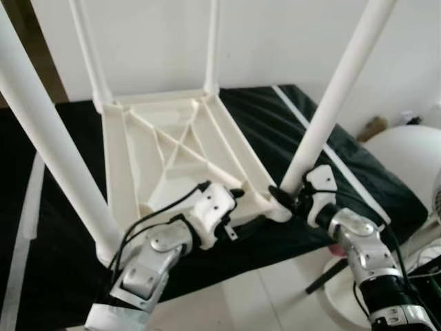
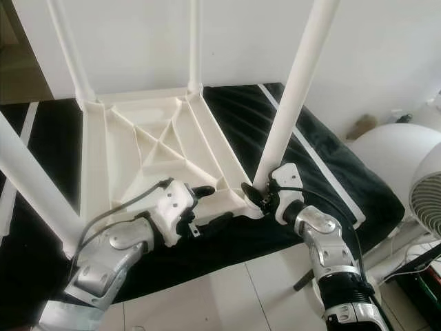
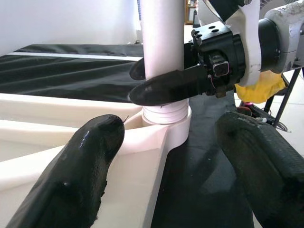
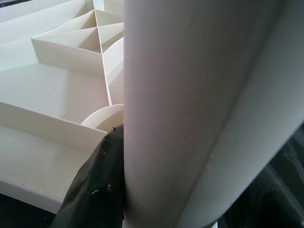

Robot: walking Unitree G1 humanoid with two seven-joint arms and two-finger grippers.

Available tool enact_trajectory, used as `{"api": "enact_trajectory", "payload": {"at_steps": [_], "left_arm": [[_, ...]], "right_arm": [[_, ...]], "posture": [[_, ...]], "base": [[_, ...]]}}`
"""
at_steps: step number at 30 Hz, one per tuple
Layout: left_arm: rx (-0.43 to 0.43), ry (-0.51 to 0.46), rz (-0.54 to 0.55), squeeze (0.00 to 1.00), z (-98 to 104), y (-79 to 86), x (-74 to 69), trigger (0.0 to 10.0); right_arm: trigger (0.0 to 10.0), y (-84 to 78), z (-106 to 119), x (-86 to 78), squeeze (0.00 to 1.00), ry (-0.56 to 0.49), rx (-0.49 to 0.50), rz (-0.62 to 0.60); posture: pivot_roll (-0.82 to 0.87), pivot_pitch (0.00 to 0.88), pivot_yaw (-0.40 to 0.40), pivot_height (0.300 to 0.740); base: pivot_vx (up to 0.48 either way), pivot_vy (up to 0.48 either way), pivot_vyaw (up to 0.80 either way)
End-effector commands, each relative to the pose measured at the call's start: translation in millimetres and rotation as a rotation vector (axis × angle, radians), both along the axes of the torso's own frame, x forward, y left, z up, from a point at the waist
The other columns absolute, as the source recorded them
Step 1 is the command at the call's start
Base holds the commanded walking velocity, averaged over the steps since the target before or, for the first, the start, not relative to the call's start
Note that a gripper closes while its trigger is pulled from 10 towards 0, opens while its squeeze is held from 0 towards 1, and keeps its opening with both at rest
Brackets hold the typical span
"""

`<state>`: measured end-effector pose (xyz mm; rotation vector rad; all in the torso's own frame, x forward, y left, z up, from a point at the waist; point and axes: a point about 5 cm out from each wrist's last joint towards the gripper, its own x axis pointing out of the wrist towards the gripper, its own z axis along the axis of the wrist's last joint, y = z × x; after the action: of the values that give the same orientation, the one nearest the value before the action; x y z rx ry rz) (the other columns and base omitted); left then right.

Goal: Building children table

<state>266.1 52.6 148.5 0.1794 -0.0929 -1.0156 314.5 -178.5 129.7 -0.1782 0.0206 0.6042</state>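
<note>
While the white tabletop (image 1: 179, 148) lies upside down on a black cloth (image 1: 289, 131), four legs stand up from its corners. The right gripper (image 2: 256, 196) is clamped around the near right leg (image 1: 331, 103) just above its socket. The left gripper (image 1: 238, 207) straddles the tabletop's near edge beside that corner, fingers (image 3: 78, 166) apart, seemingly just resting on the rim.

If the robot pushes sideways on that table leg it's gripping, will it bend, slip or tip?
The leg looks like a rigid plastic tube, so probably little bending. Its smooth surface may slip in the right gripper. Seated in the tabletop corner socket, it likely won't tip.
</note>
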Motion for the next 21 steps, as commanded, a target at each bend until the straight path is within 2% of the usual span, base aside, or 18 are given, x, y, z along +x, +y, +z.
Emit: {"api": "enact_trajectory", "payload": {"at_steps": [1,5,8,10,13,14,16,21], "left_arm": [[0.008,0.014,-0.015,0.0,-2.0,-0.4,-3.2,10.0],[0.009,0.015,-0.015,0.0,-2.0,-0.3,-3.5,10.0],[0.006,0.019,-0.013,0.0,-2.3,-0.1,-3.7,10.0],[0.006,0.02,-0.013,0.0,-2.4,0.1,-3.9,10.0],[0.005,0.022,-0.013,0.0,-2.6,-0.4,-3.7,10.0],[0.005,0.022,-0.013,0.0,-2.6,-0.4,-3.7,10.0],[0.004,0.023,-0.015,0.0,-2.5,-1.3,-3.6,10.0],[0.0,0.022,-0.022,0.0,-0.9,-2.1,-3.3,10.0]], "right_arm": [[10.0,6.2,-8.0,-2.8,0.0,0.03,-0.019,0.008],[10.0,7.6,-7.5,-3.4,0.0,0.032,0.008,-0.017],[10.0,10.6,-8.3,-4.2,0.0,0.041,0.052,-0.126],[10.0,11.7,-8.9,-4.6,0.0,0.044,0.059,-0.154],[10.0,17.7,-17.8,-6.9,0.0,0.086,0.108,-0.368],[10.0,17.7,-17.8,-6.9,0.0,0.086,0.108,-0.368],[10.0,22.6,-23.0,-10.1,0.0,0.114,0.168,-0.483],[10.0,35.0,-28.2,-16.7,0.0,0.141,0.238,-0.617]], "posture": [[0.0,0.013,-0.056,0.74],[0.0,0.016,-0.058,0.74],[-0.01,0.018,-0.06,0.74],[-0.01,0.018,-0.06,0.74],[-0.02,0.018,-0.058,0.74],[-0.02,0.018,-0.058,0.74],[-0.02,0.018,-0.055,0.74],[-0.02,0.022,-0.05,0.74]], "base": [[0.0,0.0,0.0],[0.0,0.0,0.0],[0.0,0.0,0.0],[0.0,0.0,0.0],[0.0,0.0,0.0],[0.0,0.0,0.0],[0.0,0.0,0.0],[0.0,0.0,0.0]]}}
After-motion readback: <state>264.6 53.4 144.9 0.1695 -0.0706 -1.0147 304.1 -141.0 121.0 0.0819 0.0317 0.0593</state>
